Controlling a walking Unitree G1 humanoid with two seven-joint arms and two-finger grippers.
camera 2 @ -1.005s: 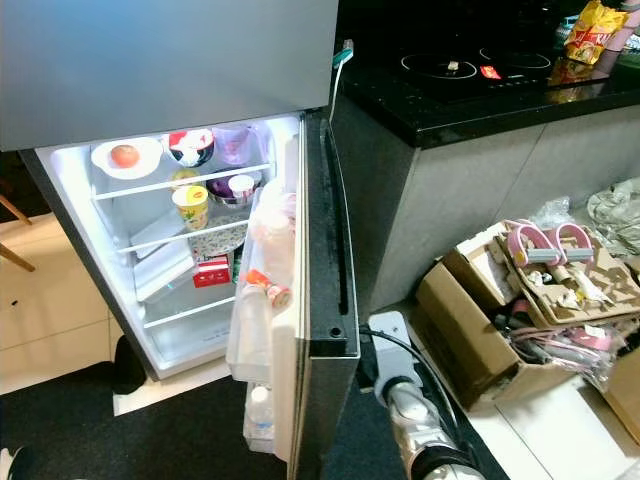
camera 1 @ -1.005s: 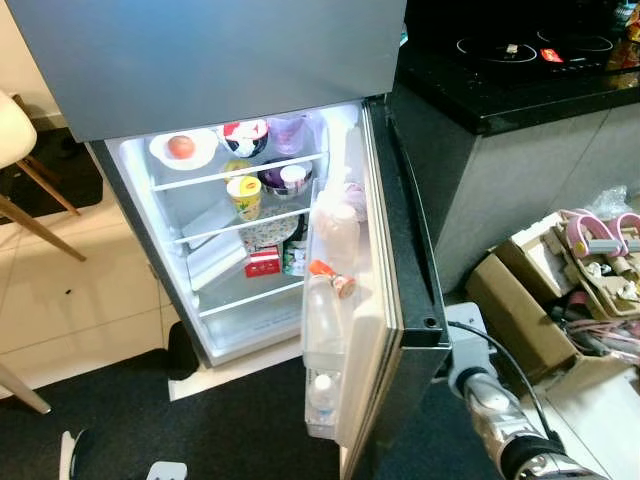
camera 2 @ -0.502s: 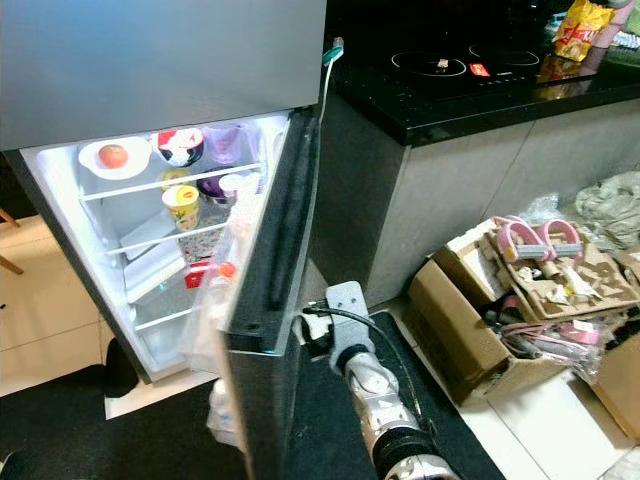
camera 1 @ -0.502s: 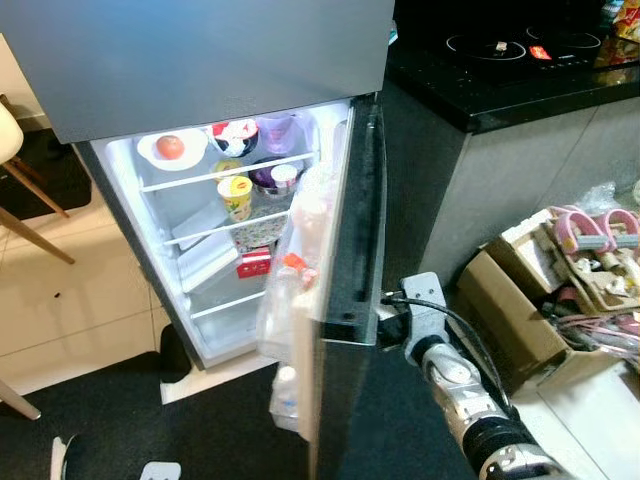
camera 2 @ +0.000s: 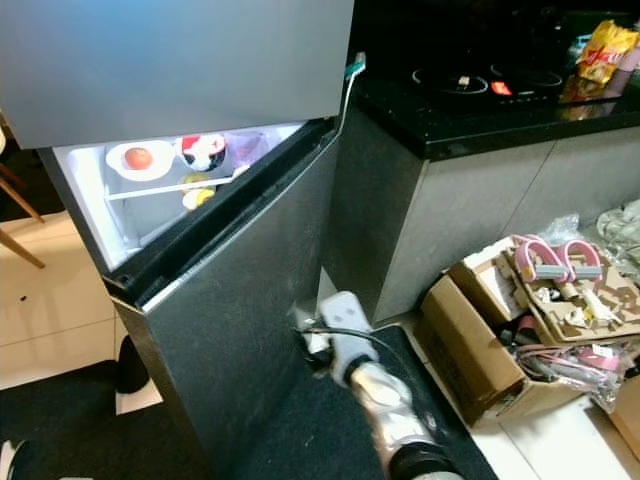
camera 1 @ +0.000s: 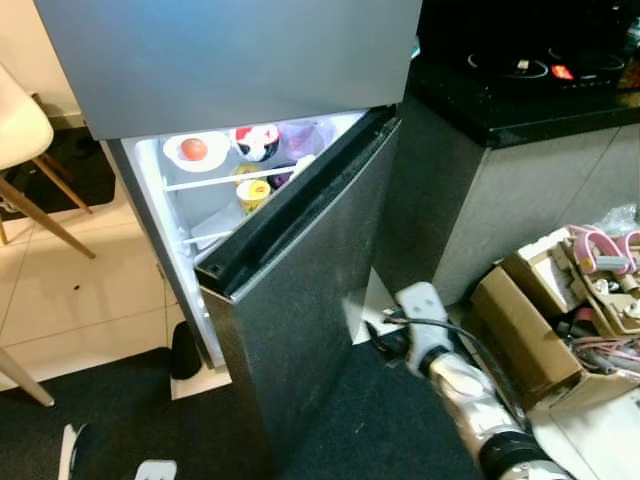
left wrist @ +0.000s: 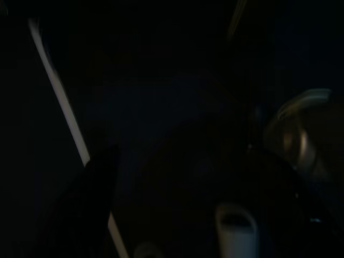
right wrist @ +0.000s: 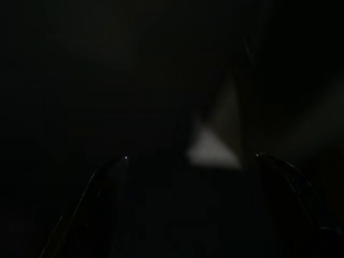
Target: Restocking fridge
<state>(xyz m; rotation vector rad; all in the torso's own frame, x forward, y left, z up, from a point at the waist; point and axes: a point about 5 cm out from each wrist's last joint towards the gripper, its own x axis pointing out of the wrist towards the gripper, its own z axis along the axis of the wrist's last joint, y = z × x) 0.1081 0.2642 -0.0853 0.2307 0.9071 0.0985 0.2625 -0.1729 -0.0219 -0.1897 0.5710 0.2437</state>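
Grey fridge door ajar, black mat below.

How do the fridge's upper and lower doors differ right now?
The upper door is shut flat; the lower door stands partly open, with the lit shelves showing past it. The right gripper is at the lower door's face; nothing touches the upper door. Both are plain dark grey.

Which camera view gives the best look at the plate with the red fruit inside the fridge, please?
The left eye view: the plate sits lit on the top shelf, above the door edge. The right eye view shows it too; both wrist views are too dark to tell.
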